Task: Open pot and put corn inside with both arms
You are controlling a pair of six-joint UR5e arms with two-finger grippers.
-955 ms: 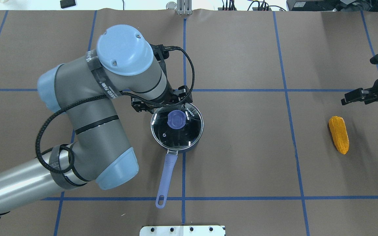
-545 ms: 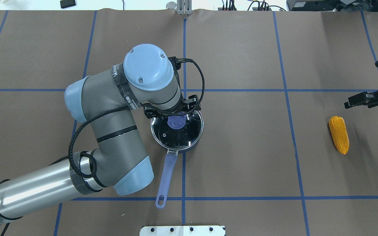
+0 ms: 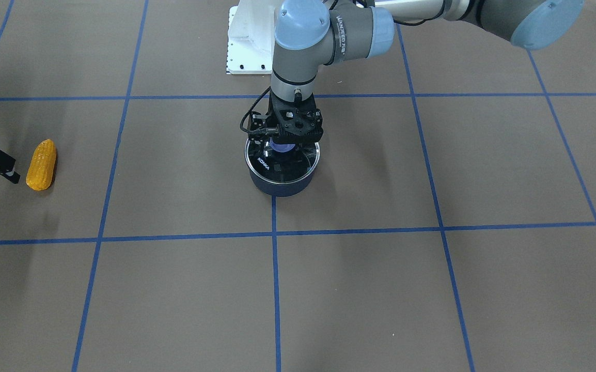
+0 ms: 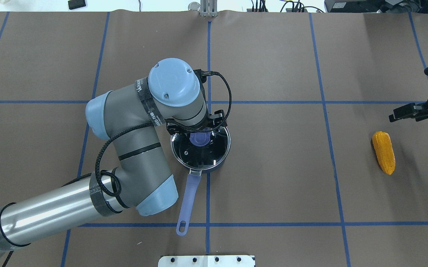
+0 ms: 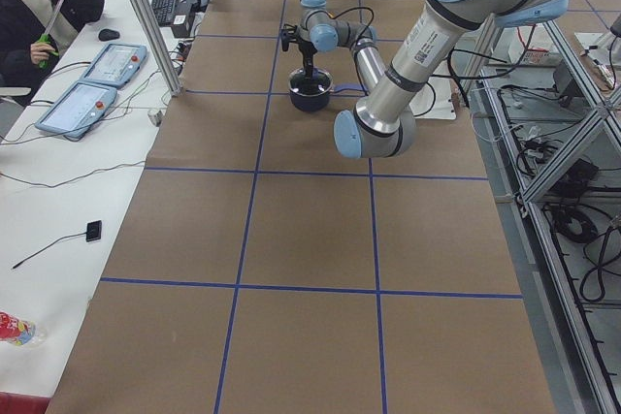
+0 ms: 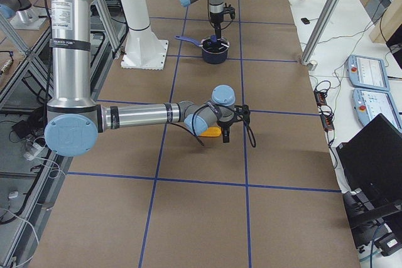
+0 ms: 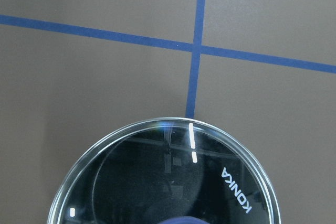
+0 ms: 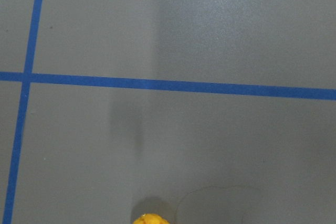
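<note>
The dark navy pot (image 4: 219,163) stands at the table's middle, its glass lid (image 4: 195,154) on and its lavender handle (image 4: 187,202) pointing toward the robot. My left gripper (image 4: 198,129) hangs straight over the lid's blue knob (image 4: 200,139), jaws spread wide on either side of it; it also shows in the front view (image 3: 287,144). The left wrist view shows the lid (image 7: 234,190) close below. The orange-yellow corn (image 4: 383,152) lies on the table at far right. My right gripper (image 4: 418,94) is open and empty, just beyond the corn, whose tip (image 8: 149,219) shows in its wrist view.
The white robot base plate (image 4: 206,260) sits at the near table edge. Blue tape lines grid the brown table cover. An operator (image 5: 39,7) and control pendants (image 5: 87,84) are beside the table's far side.
My left arm came down, bringing the gripper closer to the lid's blue knob. My right gripper stayed nearly in place. Pot and corn have not moved.
</note>
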